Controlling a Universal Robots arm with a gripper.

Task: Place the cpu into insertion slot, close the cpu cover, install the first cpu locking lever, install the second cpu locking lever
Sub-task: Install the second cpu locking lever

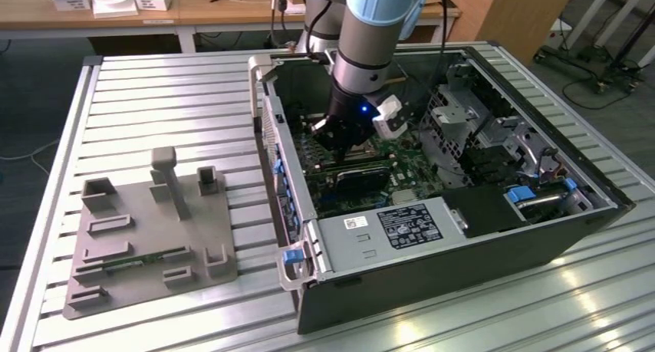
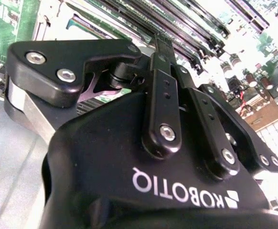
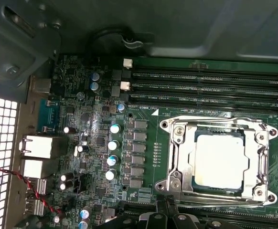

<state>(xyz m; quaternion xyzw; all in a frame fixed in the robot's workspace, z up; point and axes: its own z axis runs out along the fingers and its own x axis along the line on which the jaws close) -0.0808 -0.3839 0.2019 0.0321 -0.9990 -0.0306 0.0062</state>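
The cpu point(image 3: 220, 160), a pale silver square, lies in the insertion slot point(image 3: 179, 143) on the green board. The cpu cover point(image 3: 253, 164), a silver frame, lies flat around the chip. A thin wire lever point(image 3: 210, 120) runs along one long side of the frame and another lever point(image 3: 220, 204) along the opposite side. My gripper point(image 3: 170, 213) is shut, its black tips right beside that second lever at the socket's edge. In the exterior view the gripper point(image 1: 343, 141) reaches down into the open computer case point(image 1: 461, 283). The second wrist view shows the gripper point(image 2: 144, 52) from behind, over the memory slots.
Long black memory slots point(image 3: 206, 86) lie beside the socket, with capacitors point(image 3: 114, 143) and rear ports point(image 3: 38, 145) further off. A grey box with a white label point(image 1: 409, 225) sits inside the case. A grey fixture plate point(image 1: 153, 237) rests on the slatted metal table point(image 1: 153, 91) at the exterior view's left.
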